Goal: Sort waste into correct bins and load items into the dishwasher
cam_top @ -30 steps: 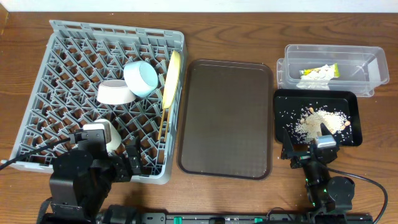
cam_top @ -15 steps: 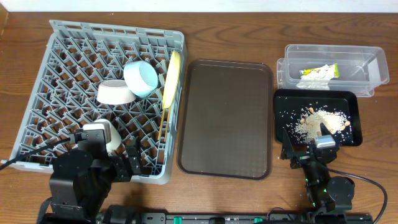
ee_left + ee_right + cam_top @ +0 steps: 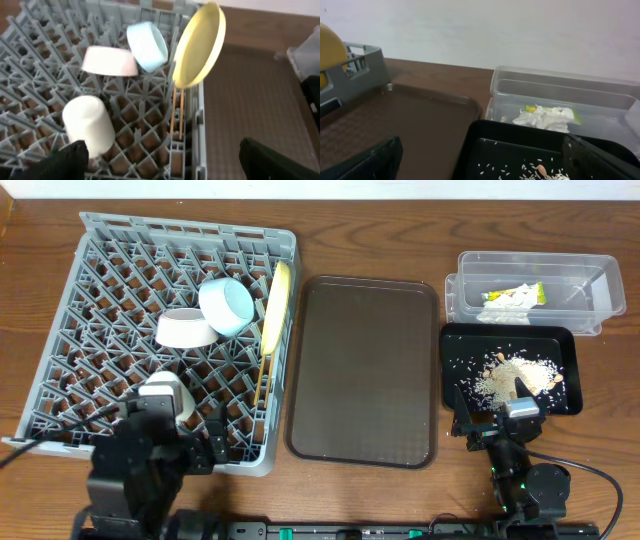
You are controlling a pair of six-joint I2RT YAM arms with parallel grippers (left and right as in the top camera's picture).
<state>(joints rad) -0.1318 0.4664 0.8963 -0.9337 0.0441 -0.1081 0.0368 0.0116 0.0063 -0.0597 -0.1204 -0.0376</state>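
Brown table [image 3: 380, 210] is holding it all. In the rack [image 3: 100, 240] the plate [image 3: 275, 305] is standing on edge, likely so it drains, with the pink bowl [image 3: 185, 330], blue bowl [image 3: 227, 305], cup [image 3: 165, 395] and chopsticks [image 3: 263, 385] near. Wrapper [image 3: 530, 293] is lying in the tub [image 3: 590, 280], crumbs [image 3: 510, 375] in the black tray [image 3: 460, 350]. Left gripper [image 3: 162, 152] and right gripper [image 3: 480, 155] are hanging wide apart, holding nothing.

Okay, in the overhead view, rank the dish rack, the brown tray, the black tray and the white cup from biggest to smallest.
Largest to smallest:
dish rack
brown tray
black tray
white cup
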